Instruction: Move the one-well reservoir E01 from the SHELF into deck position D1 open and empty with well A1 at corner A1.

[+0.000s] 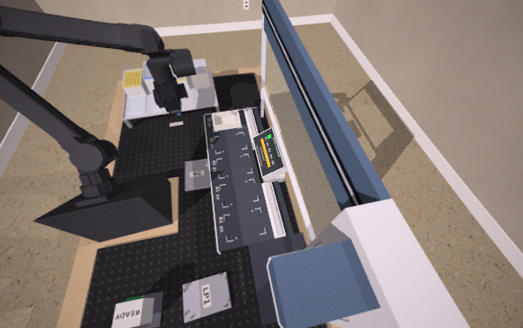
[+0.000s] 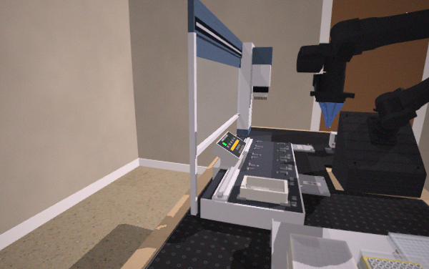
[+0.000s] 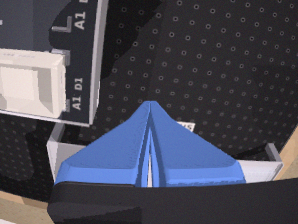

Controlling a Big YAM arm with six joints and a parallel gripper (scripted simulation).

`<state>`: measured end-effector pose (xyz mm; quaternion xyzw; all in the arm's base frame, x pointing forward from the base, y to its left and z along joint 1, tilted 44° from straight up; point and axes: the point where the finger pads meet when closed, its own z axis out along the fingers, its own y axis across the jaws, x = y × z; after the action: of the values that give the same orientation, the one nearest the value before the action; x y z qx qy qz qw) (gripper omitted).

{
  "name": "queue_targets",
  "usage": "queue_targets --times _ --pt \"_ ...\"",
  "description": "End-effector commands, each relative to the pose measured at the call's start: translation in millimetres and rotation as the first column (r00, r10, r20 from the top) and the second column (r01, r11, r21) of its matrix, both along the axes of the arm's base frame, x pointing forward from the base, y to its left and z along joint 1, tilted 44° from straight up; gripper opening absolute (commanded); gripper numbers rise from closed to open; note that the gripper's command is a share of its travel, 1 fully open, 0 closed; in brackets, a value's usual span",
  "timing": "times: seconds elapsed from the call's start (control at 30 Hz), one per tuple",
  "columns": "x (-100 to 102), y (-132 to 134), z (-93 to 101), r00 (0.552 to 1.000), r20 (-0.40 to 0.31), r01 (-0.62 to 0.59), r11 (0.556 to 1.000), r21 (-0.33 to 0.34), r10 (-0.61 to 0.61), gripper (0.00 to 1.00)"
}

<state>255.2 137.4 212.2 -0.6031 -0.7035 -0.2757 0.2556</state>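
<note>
1. The reservoir [image 2: 264, 188] sits flat and open in the end bay of the deck [image 1: 237, 183], the bay engraved "A1 D1" in the wrist view, inside its corner brackets. Its single well looks empty.
2. The other bays along the row show only their white corner brackets.
3. The gripper [image 3: 150, 141] is closed down to a blue point with nothing between the fingers. It hangs pointing downward above the dotted black surface [image 1: 148, 144], between the deck's D1 end and the shelf [image 1: 131, 114].
4. In the top view the wrist overlaps the shelf's near edge; a yellow-topped box [image 1: 132, 79] and other pale boxes stand on the shelf.
5. A grey pad marked RG [image 1: 197, 174] lies beside the deck on the arm's side.
6. The READY key [image 1: 127, 315] and a pad marked LP1 [image 1: 206, 297] are at the far end of the surface, well apart from the gripper.
</note>
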Motion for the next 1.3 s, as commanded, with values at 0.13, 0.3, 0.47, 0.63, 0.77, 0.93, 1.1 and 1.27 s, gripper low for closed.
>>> queue_targets --times 0.13,0.3,0.47,0.63,0.77,0.93,1.1,1.27 --pt "1 -31 -24.6 0.983 -0.123 0.136 0.991 -0.014 -0.136 0.00" --pt "5 -43 -31.0 0.973 -0.147 0.178 0.984 -0.019 -0.179 0.00" --pt "-1 -60 -52.4 0.973 -0.153 0.169 0.985 -0.020 -0.170 0.00" --pt "-1 -79 -70.2 0.975 -0.143 0.169 0.985 -0.020 -0.170 0.00" --pt "0 -94 -84.6 0.976 -0.133 0.169 0.985 -0.021 -0.171 0.00" --pt "-1 -105 -95.1 0.976 -0.133 0.169 0.985 -0.021 -0.171 0.00" --pt "-2 -123 -112.6 0.976 -0.133 0.169 0.985 -0.022 -0.171 0.00" --pt "-2 -142 -129.2 0.977 -0.129 0.169 0.985 -0.023 -0.171 0.00"
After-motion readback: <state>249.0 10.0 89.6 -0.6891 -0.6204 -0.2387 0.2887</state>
